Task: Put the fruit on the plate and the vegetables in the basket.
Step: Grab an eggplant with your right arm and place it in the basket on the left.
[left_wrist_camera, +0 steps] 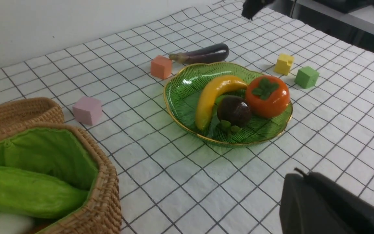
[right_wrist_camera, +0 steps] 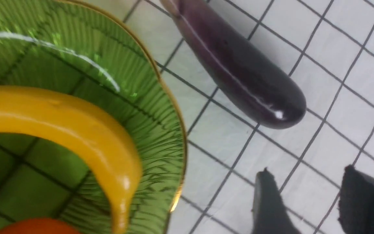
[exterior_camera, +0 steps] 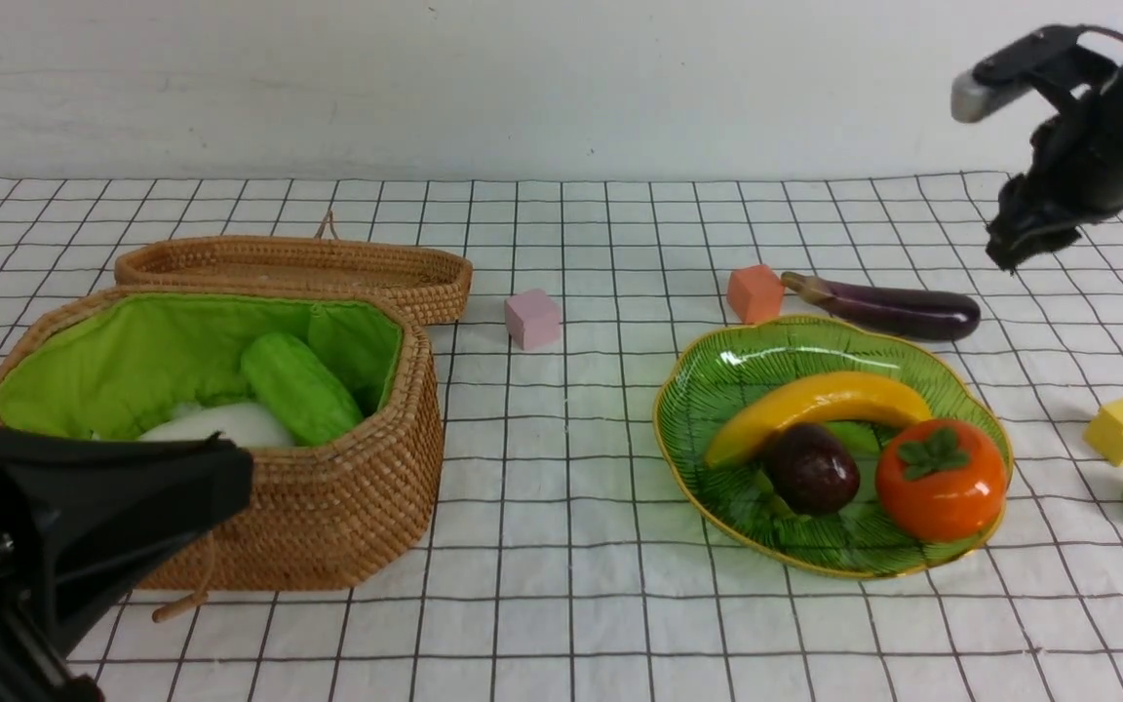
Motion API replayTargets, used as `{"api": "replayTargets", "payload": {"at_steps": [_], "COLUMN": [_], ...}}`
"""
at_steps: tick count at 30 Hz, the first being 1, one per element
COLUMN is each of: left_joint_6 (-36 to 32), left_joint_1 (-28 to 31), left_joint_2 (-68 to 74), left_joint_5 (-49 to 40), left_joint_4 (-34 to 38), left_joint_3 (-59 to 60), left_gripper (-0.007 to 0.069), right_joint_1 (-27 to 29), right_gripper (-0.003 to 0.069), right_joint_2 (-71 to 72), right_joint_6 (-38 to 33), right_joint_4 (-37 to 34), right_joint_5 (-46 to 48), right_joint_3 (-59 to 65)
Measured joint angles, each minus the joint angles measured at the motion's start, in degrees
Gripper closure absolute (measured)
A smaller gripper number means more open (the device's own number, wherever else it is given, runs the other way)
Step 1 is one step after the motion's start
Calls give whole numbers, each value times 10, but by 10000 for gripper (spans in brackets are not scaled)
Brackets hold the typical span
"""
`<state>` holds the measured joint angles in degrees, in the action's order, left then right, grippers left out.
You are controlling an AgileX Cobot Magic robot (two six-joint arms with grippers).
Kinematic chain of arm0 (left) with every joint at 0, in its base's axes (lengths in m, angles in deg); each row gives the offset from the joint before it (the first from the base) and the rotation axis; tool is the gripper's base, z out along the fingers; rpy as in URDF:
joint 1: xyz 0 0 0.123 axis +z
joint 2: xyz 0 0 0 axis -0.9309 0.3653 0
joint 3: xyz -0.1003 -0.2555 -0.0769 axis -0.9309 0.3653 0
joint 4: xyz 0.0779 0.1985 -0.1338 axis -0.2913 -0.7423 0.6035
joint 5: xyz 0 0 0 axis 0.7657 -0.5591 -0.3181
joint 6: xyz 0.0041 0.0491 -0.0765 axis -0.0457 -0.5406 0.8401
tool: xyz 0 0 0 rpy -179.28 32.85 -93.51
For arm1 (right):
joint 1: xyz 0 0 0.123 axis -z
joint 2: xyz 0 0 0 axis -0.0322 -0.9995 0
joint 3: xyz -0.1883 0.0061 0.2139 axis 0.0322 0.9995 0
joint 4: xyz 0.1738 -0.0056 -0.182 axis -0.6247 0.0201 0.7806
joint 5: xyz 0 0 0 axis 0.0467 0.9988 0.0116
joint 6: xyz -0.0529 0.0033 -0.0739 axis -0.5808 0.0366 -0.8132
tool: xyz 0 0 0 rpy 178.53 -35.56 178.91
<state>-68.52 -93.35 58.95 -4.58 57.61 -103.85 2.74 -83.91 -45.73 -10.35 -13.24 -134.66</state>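
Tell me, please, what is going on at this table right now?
A two-armed robot is sorting toy food. The banana, mangosteen and persimmon lie on the green plate. The cucumber and white radish are in the basket. The eggplant lies on the cloth behind the plate. The right hand hovers in the air near it, open and empty. The left hand is shut, held up near the basket, holding nothing.

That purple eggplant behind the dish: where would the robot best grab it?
Probably across the thick middle of the eggplant, coming straight down from above. It lies flat, long and slim, so the open right hand can close across its width. The orange cube crowds its stem end, and the plate sits close to its near side.
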Motion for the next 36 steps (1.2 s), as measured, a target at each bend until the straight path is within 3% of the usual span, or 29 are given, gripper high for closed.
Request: {"api": "replayTargets", "payload": {"at_steps": [4,8,20,26,29,32,36], "left_joint_6": [-1,-1,-1,-1,-1,-1,-1], "left_joint_1": [0,0,0,0,0,0,0], "left_joint_2": [0,0,0,0,0,0,0], "left_joint_5": [22,29,26,21,18,13,12], "left_joint_4": [0,0,0,0,-1,-1,-1], "left_joint_3": [0,0,0,0,0,0,0], "left_gripper": [637,637,637,637,637,637,637], "right_joint_1": [19,19,19,19,19,19,19], "right_gripper": [95,51,88,94,123,209,216], "right_joint_2": [-58,-86,-119,-143,-146,-149,-149], "right_joint_6": [-144,-195,-309,-326,-327,-327,-324], "right_joint_4": [-37,-45,-115,-132,-134,-136,-137], "right_joint_5": [-63,-125,-173,-179,-189,-203,-207], "right_joint_3": [0,0,0,0,-1,-1,-1]}}
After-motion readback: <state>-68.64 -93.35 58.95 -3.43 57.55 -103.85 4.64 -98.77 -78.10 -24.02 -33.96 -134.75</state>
